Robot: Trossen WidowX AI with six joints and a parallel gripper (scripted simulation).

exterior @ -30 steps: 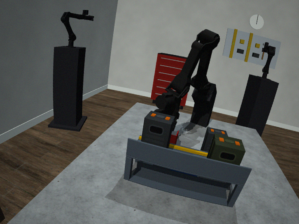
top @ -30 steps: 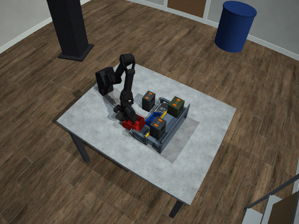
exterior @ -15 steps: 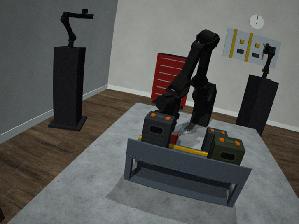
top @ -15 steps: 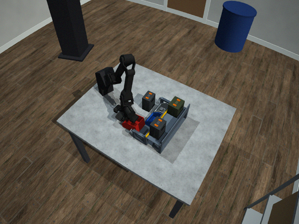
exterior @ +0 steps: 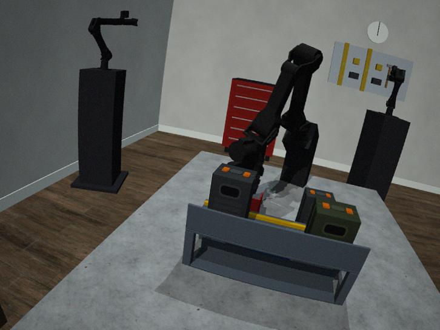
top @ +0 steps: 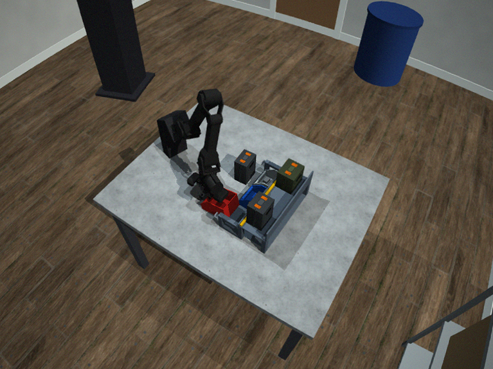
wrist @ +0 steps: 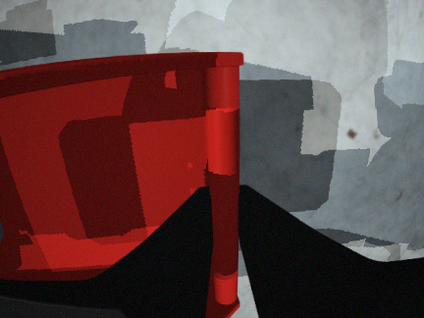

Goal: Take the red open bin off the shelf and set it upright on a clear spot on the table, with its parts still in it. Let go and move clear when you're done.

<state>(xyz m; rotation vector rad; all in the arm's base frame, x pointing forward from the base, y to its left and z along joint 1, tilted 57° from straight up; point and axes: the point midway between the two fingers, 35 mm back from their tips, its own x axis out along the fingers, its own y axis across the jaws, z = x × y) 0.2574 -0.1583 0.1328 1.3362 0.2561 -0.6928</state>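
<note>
Right under the claw, the red bin is pinched by one wall. It is off the shelf, just beside it. The bin looks low over the bench, but I can't tell if it touches. A blue bin sits near the claw, on the shelf.

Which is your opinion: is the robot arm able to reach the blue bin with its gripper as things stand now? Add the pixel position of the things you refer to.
Probably not yet: the gripper (wrist: 223, 196) is shut on a wall of the red bin (top: 220, 203) (exterior: 256, 202) (wrist: 167, 172), so its fingers are occupied.
</note>
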